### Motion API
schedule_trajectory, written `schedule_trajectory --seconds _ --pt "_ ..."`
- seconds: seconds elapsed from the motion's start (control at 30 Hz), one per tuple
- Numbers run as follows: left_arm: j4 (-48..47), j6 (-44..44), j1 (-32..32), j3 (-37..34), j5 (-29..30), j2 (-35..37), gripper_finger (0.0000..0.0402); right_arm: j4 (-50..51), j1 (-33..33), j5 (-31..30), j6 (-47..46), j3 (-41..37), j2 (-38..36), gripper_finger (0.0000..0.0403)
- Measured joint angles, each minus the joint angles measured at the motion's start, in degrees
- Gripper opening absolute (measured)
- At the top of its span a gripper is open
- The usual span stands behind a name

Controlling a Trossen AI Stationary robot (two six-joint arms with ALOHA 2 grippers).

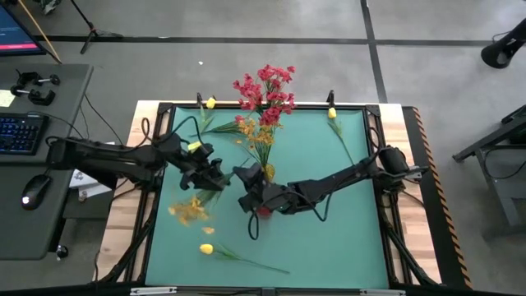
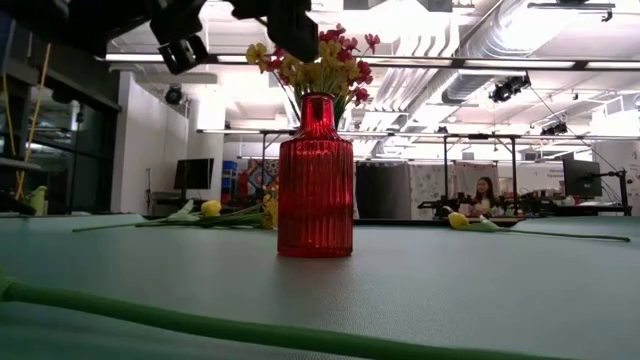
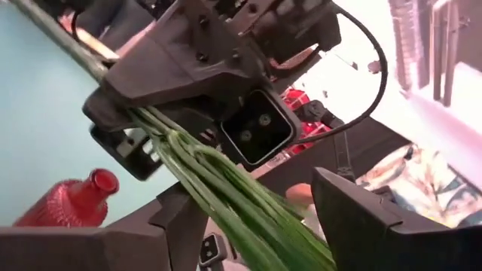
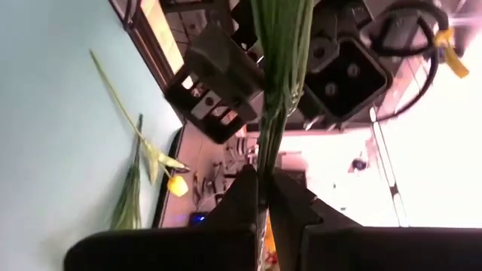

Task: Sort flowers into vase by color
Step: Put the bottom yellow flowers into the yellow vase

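Observation:
My right gripper holds an orange-yellow bunch (image 1: 190, 211) above the green mat. Its blossoms lie beyond my left gripper (image 1: 211, 175) (image 3: 260, 237), toward the near left. Its green stems (image 3: 218, 188) run on to my right gripper (image 1: 246, 187) (image 4: 263, 181), which is shut on them. A red ribbed vase (image 2: 315, 175) (image 1: 263, 211) stands upright just beside the right gripper, with pink-red and orange-yellow blossoms (image 2: 325, 60) behind it. Yellow tulips lie flat on the mat at the far edge (image 1: 209, 103) (image 1: 331, 113) and near edge (image 1: 207, 248). My left gripper has the bunch's stems (image 3: 290, 245) between its two fingers, but the bundle does not fill the gap. The fingers lie across the stems, on the part nearer the blossoms. The bunch is clear of the mat. My right gripper pinches the stems (image 4: 265, 154) between its two fingers, farther from the blossoms. The fingers cross the stems, which run straight on to the left gripper. The bunch is lifted clear.
More orange blossoms and leaves (image 1: 246, 130) show left of the stems of the flowers behind the vase. A few loose orange petals (image 1: 207, 230) lie near the held bunch. A desk with keyboard (image 1: 20, 131) and mouse stands left of the table. Bare mat (image 1: 337, 230) lies right of the vase.

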State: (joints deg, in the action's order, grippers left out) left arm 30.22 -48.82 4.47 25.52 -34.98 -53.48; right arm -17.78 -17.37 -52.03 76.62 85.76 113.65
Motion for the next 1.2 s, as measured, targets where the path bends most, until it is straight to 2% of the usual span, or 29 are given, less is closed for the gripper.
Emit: schedule_trajectory --seconds 0.3,0.47,0.7,0.9,1.07,1.2 --pt "-6.4 6.4 4.6 0.1 -1.0 6.6 0.0215 0.8 -2.9 -4.0 -6.0 0.0 0.0 0.0000" --pt "-7.7 7.9 6.4 0.3 -0.1 9.9 0.0215 4.4 -3.9 -6.6 -8.8 -0.1 -1.0 0.0000" --pt "-8.4 9.8 9.0 0.3 -0.1 11.6 0.0215 6.1 -5.6 -8.1 -10.6 -0.1 -2.4 0.0000" --pt "-8.5 13.0 12.5 0.3 -0.2 12.5 0.0215 8.8 -7.9 -13.2 -10.9 -0.1 -3.6 0.0000" --pt "-6.9 14.7 16.1 0.3 -0.1 13.3 0.0215 17.3 -10.1 -14.0 -21.2 -0.1 -6.7 0.0000" --pt "-3.6 15.6 18.4 0.3 0.1 13.8 0.0215 29.9 -11.4 -14.0 -36.8 -0.1 -10.7 0.0000"
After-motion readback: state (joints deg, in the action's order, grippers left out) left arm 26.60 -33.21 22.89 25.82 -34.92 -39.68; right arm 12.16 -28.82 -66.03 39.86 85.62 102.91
